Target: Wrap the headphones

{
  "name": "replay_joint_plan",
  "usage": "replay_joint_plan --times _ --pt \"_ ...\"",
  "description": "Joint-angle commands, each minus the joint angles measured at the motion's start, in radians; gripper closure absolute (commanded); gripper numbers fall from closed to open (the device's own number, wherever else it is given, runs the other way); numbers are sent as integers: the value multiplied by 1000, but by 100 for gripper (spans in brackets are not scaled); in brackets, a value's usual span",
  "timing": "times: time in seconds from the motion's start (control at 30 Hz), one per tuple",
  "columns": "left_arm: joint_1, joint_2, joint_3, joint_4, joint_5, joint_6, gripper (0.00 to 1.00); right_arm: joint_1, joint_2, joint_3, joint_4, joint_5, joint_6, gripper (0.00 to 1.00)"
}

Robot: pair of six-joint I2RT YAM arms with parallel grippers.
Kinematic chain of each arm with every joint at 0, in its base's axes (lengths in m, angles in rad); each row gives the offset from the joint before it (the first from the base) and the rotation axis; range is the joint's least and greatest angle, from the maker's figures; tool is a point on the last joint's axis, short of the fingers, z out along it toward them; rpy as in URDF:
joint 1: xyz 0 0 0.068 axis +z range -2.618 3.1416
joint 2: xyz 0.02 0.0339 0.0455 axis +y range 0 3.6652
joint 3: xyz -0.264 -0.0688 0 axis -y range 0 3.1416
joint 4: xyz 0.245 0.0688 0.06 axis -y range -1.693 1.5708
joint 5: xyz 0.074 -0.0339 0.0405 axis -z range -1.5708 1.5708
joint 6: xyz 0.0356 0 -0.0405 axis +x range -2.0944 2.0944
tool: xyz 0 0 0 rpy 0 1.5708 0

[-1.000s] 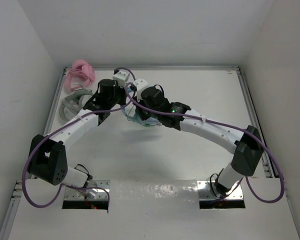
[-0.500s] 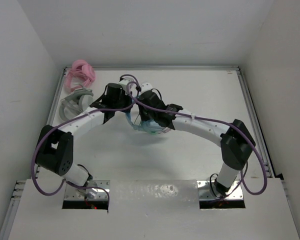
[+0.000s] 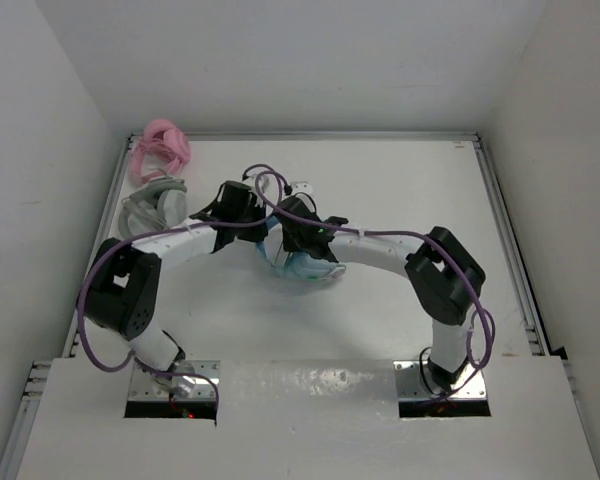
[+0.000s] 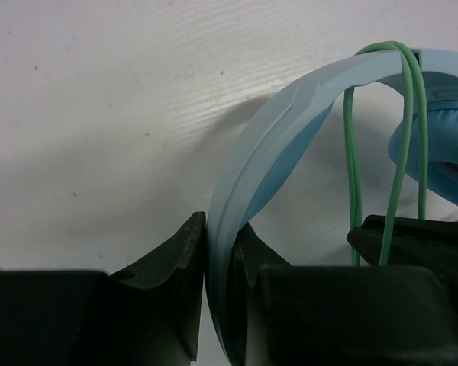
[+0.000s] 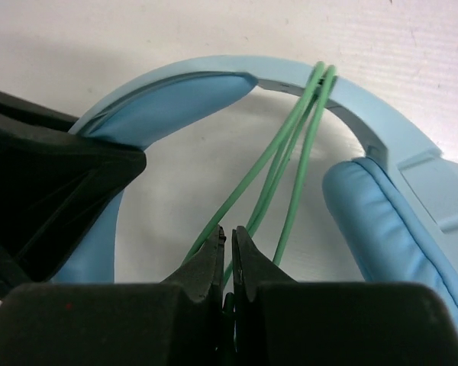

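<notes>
Headphones [image 3: 302, 265] are held above mid-tabletop [image 3: 410, 190], between my two arms. My left gripper [image 4: 220, 236] clamps their blue headband [image 4: 275, 130]; my right gripper [image 5: 229, 240] pinches, nearly closed, the green cable [image 5: 290, 168] looped over that headband

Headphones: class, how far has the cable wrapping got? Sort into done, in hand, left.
Done: several cable loops cross the headband. In hand: left gripper clamps the headband, right gripper pinches the cable. Left: likely more turns; remaining length unseen.
</notes>
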Motion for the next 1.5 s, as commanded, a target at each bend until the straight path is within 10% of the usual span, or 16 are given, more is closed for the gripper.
replay_joint_plan --times 0.0,0.2,0.7,1.13,1.47 --pt "-25 30 0 -20 112 -40 100 -44 38 46 25 92 68 100" --pt "-27 95 12 -17 85 -54 100 -46 88 121 -53 107 36 66" --pt "-25 150 24 -17 62 -48 100 -34 84 323 -180 22 -275 60" --pt "-25 165 29 -1 29 -47 100 120 -531 -134 24 -165 -919 43" --pt "-25 167 34 3 23 -42 100 141 -432 -115 -479 -697 -1608 38"
